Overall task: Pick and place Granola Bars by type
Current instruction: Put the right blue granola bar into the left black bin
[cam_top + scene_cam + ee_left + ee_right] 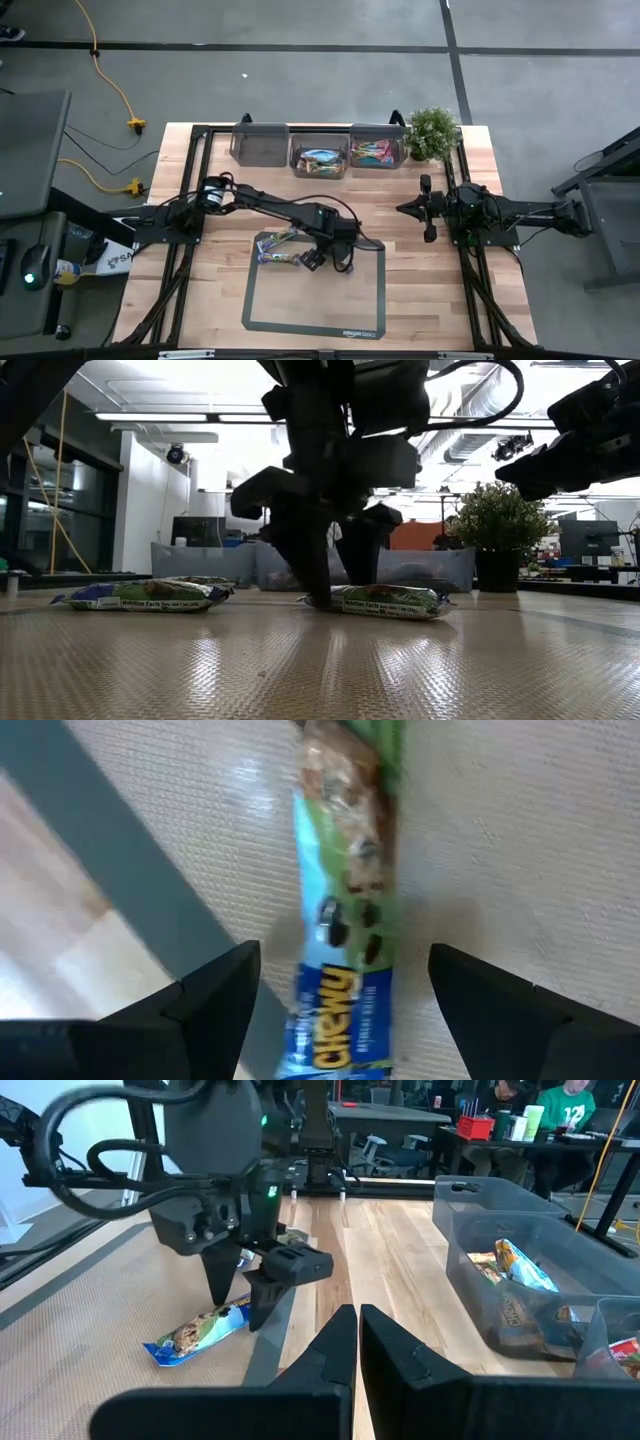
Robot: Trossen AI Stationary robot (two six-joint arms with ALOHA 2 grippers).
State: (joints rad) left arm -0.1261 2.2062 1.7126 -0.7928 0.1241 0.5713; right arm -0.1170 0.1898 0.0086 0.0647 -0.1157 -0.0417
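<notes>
Three granola bars lie flat on the grey mat (360, 300). One is a blue-and-green wrapped bar (345, 920), which also shows in the low view (385, 600) and in the right wrist view (195, 1332). The other two bars lie beside it, toward the table's left. My left gripper (340, 1010) is open and points down. Its fingers stand on either side of the blue-and-green bar near one end, with a gap showing on both sides. My right gripper (357, 1345) is shut and empty, and waits at the table's right side (428, 210).
Three clear grey bins stand along the far edge. The left bin (260, 142) shows nothing inside; the middle bin (320, 160) and the right bin (378, 152) hold bars. A potted plant (432, 132) stands at the far right. People sit at desks beyond the table (560, 1110).
</notes>
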